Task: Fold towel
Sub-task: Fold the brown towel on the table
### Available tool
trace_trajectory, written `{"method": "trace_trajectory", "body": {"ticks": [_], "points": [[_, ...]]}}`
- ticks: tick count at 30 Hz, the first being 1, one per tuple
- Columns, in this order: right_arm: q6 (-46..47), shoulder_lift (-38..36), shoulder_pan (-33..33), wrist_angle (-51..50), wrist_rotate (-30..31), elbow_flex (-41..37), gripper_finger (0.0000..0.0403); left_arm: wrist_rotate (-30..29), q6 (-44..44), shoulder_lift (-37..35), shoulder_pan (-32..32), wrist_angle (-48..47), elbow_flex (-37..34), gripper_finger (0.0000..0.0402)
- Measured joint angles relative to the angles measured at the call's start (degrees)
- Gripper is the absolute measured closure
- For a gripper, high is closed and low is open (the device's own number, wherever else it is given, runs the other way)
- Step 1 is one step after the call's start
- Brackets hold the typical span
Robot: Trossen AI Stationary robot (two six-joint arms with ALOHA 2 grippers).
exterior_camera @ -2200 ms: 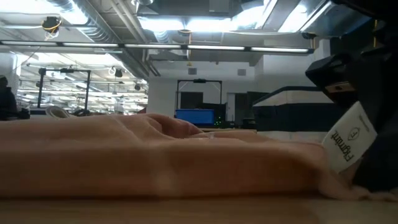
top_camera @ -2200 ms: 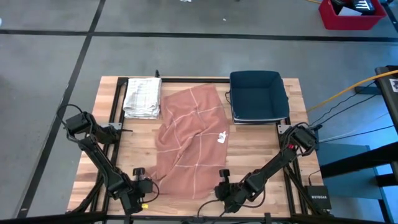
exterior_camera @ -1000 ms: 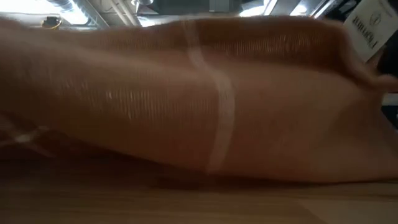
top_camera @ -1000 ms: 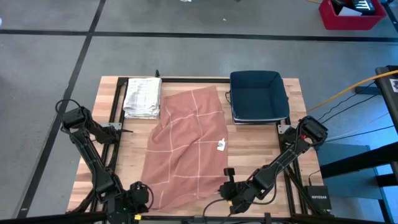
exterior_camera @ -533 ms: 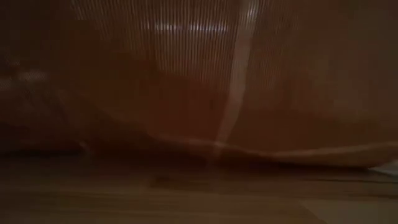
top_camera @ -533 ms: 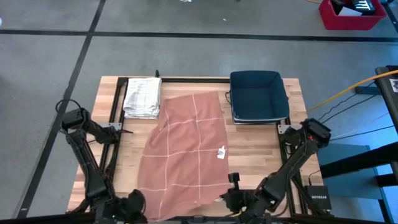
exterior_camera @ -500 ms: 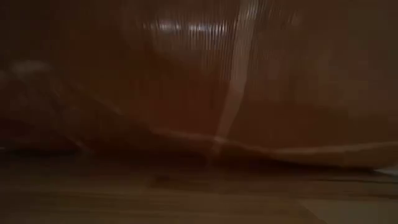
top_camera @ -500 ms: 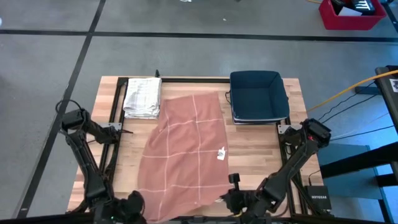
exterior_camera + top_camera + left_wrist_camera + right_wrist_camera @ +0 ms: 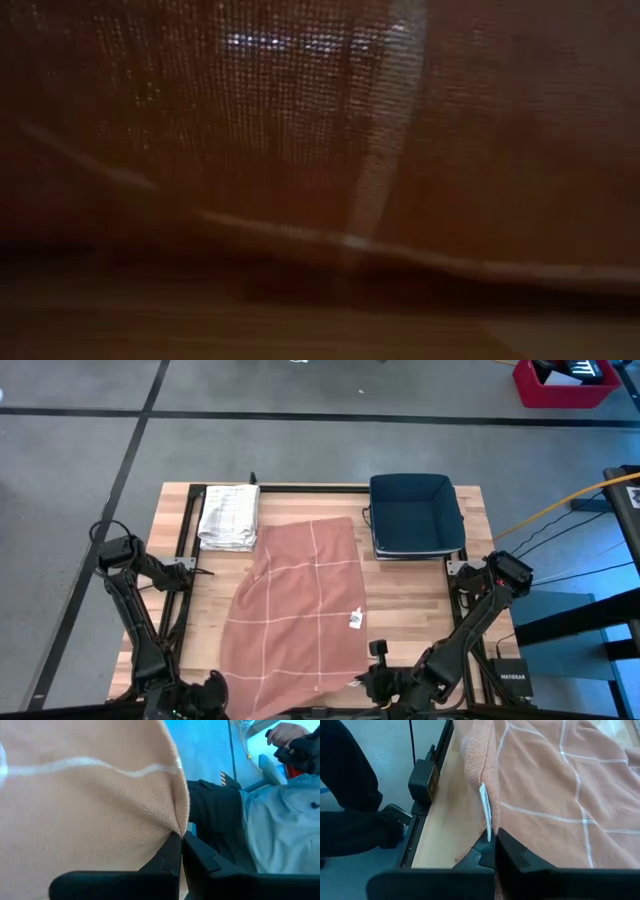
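Terracotta fabric is being pinched at one near corner by the left gripper (image 9: 177, 851), fingers pressed together on it, at the front-left edge of the table (image 9: 420, 585). The right gripper (image 9: 492, 851) is clamped the same way on the other near corner, at the front edge right of centre. The towel (image 9: 300, 615), rust-coloured with thin white grid lines, is being held stretched between the two grippers and laid out over the middle of the wooden table, its far edge lying just beside a folded white cloth (image 9: 228, 515) at the back left. A small white tag (image 9: 354, 620) is showing on the towel's right edge. A dark blue bin (image 9: 415, 512) is sitting at the back right, apart from the towel. Low view is being blocked by towel fabric (image 9: 320, 150) hanging close to the lens. A person's grey sleeve (image 9: 280, 830) is showing beyond the table in the left wrist view.
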Motion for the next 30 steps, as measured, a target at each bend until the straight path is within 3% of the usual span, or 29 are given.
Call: {"method": "trace_trajectory", "body": {"ticks": [6, 12, 15, 21, 30], "points": [[-0.31, -0.72, 0.00, -0.85, 0.84, 0.00, 0.0398, -0.48, 4.92, -1.39, 1.20, -0.41, -0.02, 0.0401], [-0.22, -3.97, 0.00, -5.40, 4.64, 0.00, 0.0398, -2.44, 6.87, -5.62, 1.87, -9.88, -0.04, 0.0401], [-0.26, -6.42, -0.45, -7.95, 8.38, 0.00, 0.0398, -3.92, 11.88, -8.97, 3.15, -12.12, -0.04, 0.0401], [-0.23, -11.06, -4.33, -15.83, 14.89, 0.00, 0.0398, -13.26, 22.86, -17.68, 6.08, -20.97, -0.02, 0.0401], [-1.88, -12.98, -15.82, -25.48, 19.47, 0.00, 0.0398, -28.02, 25.87, -26.79, 11.13, -38.90, -0.02, 0.0401]]}}
